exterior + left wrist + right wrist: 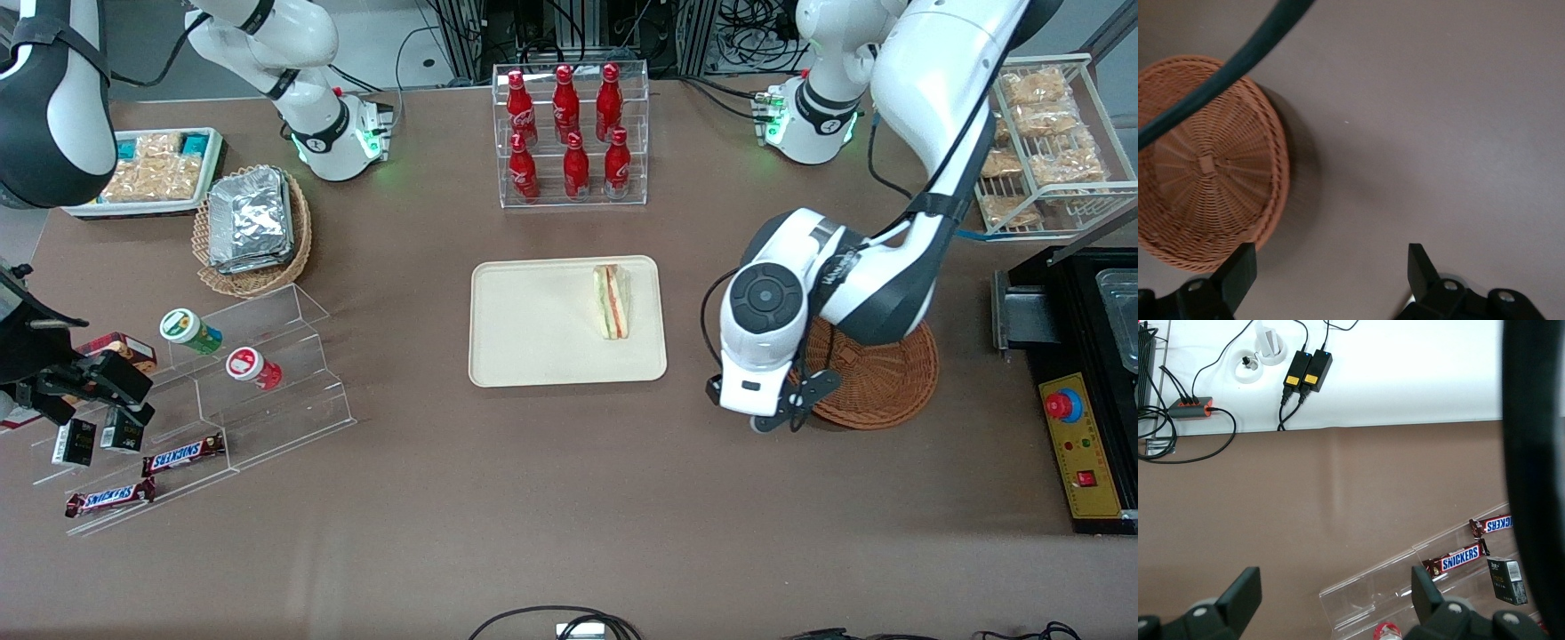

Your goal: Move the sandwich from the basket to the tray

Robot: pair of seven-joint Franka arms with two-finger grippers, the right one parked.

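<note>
The sandwich, a white-bread wedge with orange and green filling, lies on the cream tray, near the tray edge closest to the working arm. The reddish-brown wicker basket holds nothing that I can see; the arm covers part of it in the front view. My gripper hangs open above the bare tablecloth just beside the basket's rim, between basket and tray, with nothing between its black fingers.
A clear rack of red bottles stands farther from the front camera than the tray. A tan basket of foil packets and an acrylic snack stand lie toward the parked arm's end. A black control box sits beside the basket.
</note>
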